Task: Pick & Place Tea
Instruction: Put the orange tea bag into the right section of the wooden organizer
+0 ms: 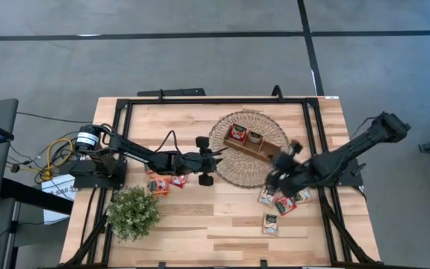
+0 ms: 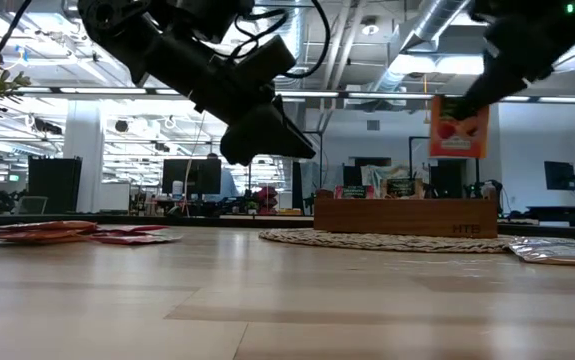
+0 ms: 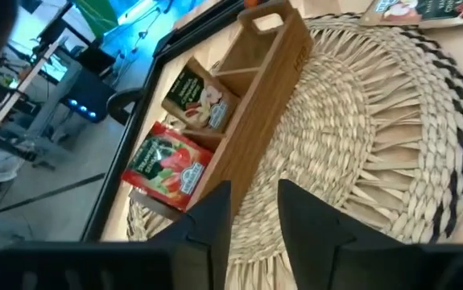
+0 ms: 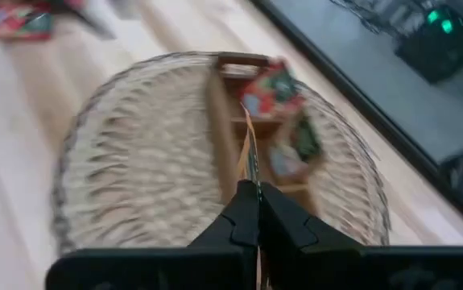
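Observation:
The tea is small flat sachets. Two stand in the wooden tray point(image 1: 263, 149) on a round woven mat point(image 1: 233, 170): a red one point(image 3: 169, 163) in the end compartment and a green one point(image 3: 196, 97) beside it. Loose sachets lie in a pile on the left point(image 1: 162, 184) and in another on the right point(image 1: 280, 203). My right gripper point(image 4: 257, 211) is shut on an orange-red sachet point(image 2: 458, 127) above the tray's right end. My left gripper point(image 3: 255, 216) hovers open over the mat's left edge with nothing between its fingers. My right gripper pinches the orange-red sachet between its two fingers at its upper edge point(image 2: 470, 100), slanting down from the table's right side. In the right wrist view the sachet shows edge-on point(image 4: 250, 157) ahead of the fingertips. It hangs upright below the fingers, clear of the tray.
A bushy potted plant point(image 1: 133, 212) stands near the front left. A black frame point(image 1: 200, 100) runs around the tabletop. Bare wood lies between the plant and the right-hand sachets.

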You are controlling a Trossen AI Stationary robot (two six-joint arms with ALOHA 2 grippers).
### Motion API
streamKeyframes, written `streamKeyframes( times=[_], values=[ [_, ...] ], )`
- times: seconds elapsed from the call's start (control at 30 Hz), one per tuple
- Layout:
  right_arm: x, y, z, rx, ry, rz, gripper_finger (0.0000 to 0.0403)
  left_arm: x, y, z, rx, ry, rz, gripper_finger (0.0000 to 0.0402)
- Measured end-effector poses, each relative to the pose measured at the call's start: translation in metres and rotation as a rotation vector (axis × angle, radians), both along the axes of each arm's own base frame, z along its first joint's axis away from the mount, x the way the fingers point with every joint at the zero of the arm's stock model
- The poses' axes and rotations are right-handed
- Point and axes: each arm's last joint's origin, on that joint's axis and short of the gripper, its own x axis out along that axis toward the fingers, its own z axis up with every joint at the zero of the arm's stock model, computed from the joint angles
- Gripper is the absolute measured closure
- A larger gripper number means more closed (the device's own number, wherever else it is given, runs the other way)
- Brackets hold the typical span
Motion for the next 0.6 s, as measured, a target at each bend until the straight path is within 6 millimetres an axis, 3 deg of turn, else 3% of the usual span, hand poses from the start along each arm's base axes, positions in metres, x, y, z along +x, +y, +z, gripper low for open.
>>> streamKeyframes(
  times=[0.1, 0.23, 0.6],
  values=[
    [-0.017, -0.019, -0.004, 0.034, -0.052, -0.042, 0.0402, 0.0, 0.0, 0.001, 0.016, 0.001, -0.013, 0.0301],
    [-0.026, -0.043, -0.011, 0.083, -0.081, -0.054, 0.0402, 0.001, 0.0, 0.003, 0.032, -0.018, -0.023, 0.03],
    [-0.02, -0.088, -0.037, 0.193, -0.017, -0.003, 0.0403, 0.002, -0.001, 0.006, 0.06, -0.036, -0.037, 0.03]
  ],
)
